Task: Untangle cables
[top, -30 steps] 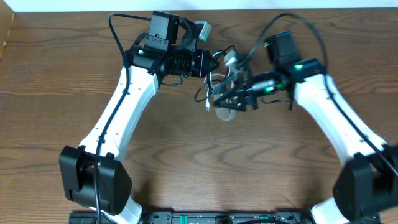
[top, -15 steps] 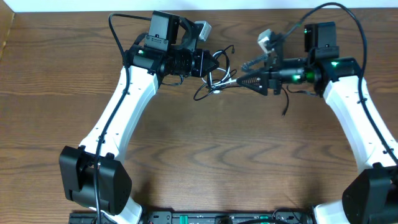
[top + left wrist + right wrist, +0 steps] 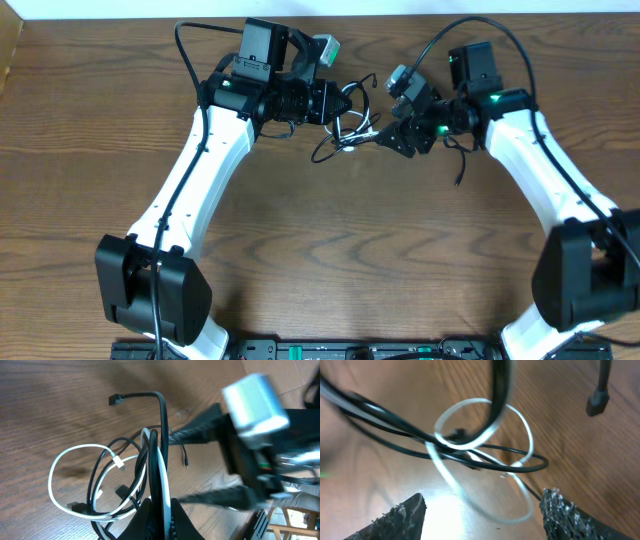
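The black and white cables hang as one tangle [image 3: 338, 138] above the table between the two arms. My left gripper [image 3: 350, 103] is shut on a black strand and a white strand together [image 3: 161, 510]. Below it hang a white loop [image 3: 65, 455] and black loops [image 3: 97, 485]. One black strand arches up to a plug end [image 3: 116, 399]. My right gripper [image 3: 388, 136] faces the tangle from the right, open. Its fingers [image 3: 400, 515] stand wide apart, with the lower part of a white loop [image 3: 485, 505] between them, touching neither. A black strand [image 3: 520, 465] crosses just beyond.
Brown wooden table [image 3: 330, 260] under both arms. A thin dark cord [image 3: 460, 165] dangles below the right wrist, and a black plug [image 3: 597, 402] shows at the top right of the right wrist view. Pale wall strip along the far table edge [image 3: 120, 8].
The right arm, which had pulled away rightwards, has swung back left to the tangle with its jaws wider. The left gripper and the cables in its grip have stayed put.
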Tool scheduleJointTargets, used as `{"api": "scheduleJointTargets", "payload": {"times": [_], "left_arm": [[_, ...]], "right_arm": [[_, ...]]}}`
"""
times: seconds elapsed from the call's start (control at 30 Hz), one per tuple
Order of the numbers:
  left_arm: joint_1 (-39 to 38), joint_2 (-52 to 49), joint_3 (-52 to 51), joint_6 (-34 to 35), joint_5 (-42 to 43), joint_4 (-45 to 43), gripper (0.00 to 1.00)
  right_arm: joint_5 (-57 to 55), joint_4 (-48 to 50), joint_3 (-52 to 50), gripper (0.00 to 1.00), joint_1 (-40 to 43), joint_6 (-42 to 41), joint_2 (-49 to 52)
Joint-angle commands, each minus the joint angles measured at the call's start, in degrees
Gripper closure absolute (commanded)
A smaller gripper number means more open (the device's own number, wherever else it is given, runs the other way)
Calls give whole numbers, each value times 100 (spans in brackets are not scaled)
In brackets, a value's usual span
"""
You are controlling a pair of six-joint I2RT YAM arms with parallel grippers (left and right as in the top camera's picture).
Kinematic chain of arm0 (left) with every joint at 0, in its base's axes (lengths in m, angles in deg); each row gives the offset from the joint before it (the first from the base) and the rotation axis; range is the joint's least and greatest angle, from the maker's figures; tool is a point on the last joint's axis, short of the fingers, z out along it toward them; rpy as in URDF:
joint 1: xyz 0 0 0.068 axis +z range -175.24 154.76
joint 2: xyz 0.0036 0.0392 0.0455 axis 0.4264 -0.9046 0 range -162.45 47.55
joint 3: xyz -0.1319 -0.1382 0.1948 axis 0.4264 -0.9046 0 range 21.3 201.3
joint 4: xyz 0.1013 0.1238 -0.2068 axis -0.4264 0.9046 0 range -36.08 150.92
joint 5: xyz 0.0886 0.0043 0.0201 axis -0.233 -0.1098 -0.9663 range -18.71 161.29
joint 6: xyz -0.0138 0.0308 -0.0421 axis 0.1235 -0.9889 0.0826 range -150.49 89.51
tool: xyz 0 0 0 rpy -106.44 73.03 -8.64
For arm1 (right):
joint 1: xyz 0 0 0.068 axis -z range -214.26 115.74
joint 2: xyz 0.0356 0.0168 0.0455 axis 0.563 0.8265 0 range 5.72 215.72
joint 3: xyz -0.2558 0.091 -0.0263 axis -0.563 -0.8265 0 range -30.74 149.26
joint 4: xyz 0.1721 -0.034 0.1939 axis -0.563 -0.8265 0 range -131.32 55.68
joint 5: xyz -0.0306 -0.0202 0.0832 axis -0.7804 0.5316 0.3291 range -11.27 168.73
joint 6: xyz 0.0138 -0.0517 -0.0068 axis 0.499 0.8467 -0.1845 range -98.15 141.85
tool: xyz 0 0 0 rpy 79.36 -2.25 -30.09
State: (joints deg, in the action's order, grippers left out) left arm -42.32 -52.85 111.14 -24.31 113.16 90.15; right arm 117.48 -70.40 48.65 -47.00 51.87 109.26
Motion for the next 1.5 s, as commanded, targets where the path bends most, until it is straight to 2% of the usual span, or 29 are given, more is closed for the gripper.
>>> {"api": "scheduleJointTargets", "payload": {"times": [0.0,0.2,0.33,0.43,0.53,0.6,0.73,1.1,1.33,1.47], "left_arm": [[-4,103,96,11,50,13,92],[-4,103,96,11,50,15,93],[-4,103,96,11,50,15,92],[-4,103,96,13,52,17,92],[-4,103,96,13,50,17,93],[-4,103,96,11,46,17,92],[-4,103,96,15,-105,44,93],[-4,103,96,17,-122,101,92],[-4,103,96,103,-151,105,92],[-4,103,96,162,-210,111,92]], "right_arm": [[-46,79,48,31,-2,374,269],[343,299,48,32,-98,479,575],[341,555,48,41,-203,476,713],[323,656,48,58,-216,466,737],[323,684,48,80,-190,136,704],[323,671,48,99,-111,-459,612],[442,546,48,99,146,-1226,284],[1609,-52,48,99,944,-1241,-1331],[2341,-98,48,99,1539,-1248,-2184],[2520,-92,48,99,1941,-1631,-2402]]}}
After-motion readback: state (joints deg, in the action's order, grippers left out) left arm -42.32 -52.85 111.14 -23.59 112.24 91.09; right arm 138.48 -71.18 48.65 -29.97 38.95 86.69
